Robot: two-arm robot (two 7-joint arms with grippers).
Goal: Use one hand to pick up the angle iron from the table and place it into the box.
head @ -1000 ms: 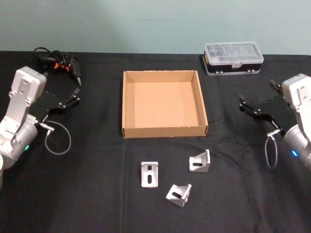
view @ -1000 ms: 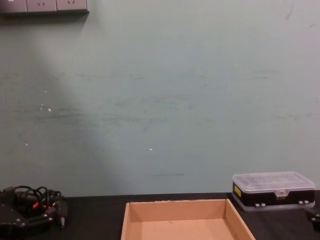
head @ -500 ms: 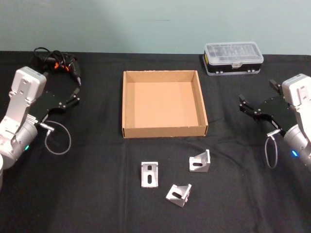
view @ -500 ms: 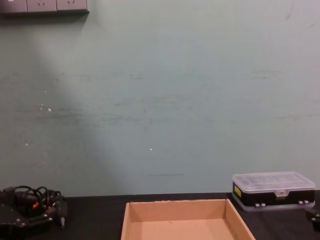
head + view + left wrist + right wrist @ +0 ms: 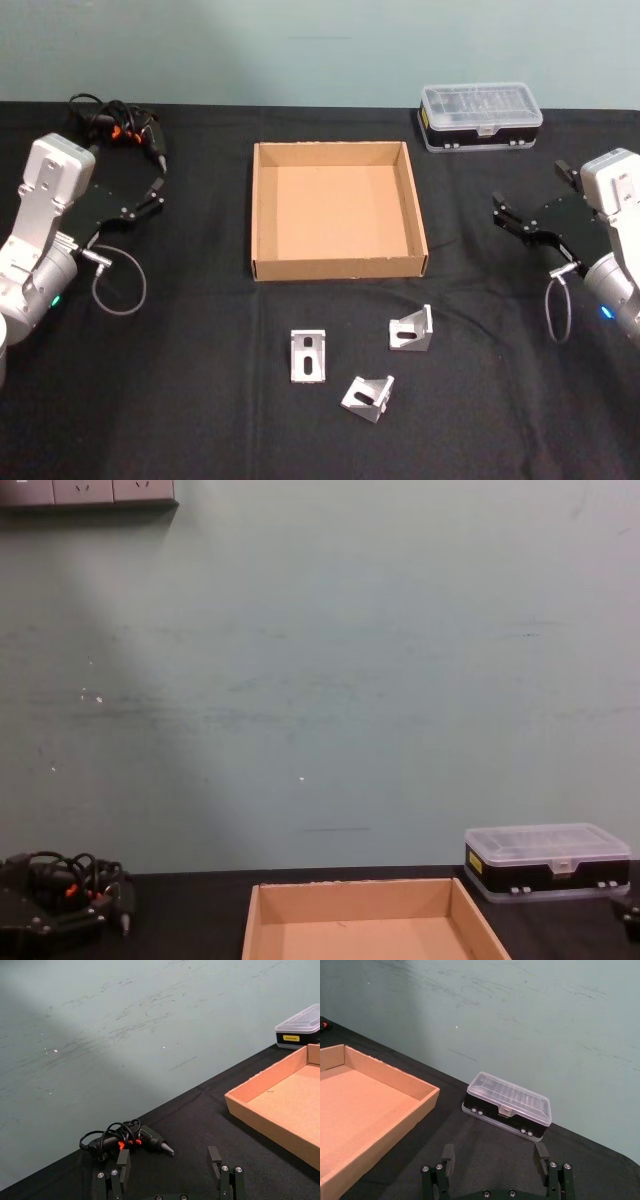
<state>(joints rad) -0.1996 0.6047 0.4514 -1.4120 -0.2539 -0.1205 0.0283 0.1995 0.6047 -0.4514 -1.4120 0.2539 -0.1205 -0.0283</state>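
Three silver angle irons lie on the black table [image 5: 200,400] in front of the box: one to the left [image 5: 309,357], one to the right [image 5: 412,329], one nearest me [image 5: 368,397]. The tan cardboard box [image 5: 340,268] sits at the table's centre with nothing in it. My left gripper [image 5: 125,185] hovers at the left edge, far from the irons, open and holding nothing [image 5: 169,1152]. At the right edge hangs my right gripper [image 5: 528,200], also open with nothing between its fingers [image 5: 494,1149].
A black plastic case with a clear lid [image 5: 481,117] stands at the back right. A corded power tool with tangled cable [image 5: 118,128] lies at the back left, just ahead of my left gripper. A pale green wall [image 5: 320,680] closes the back.
My left gripper has not moved. The right arm, the box and the angle irons have stayed put.
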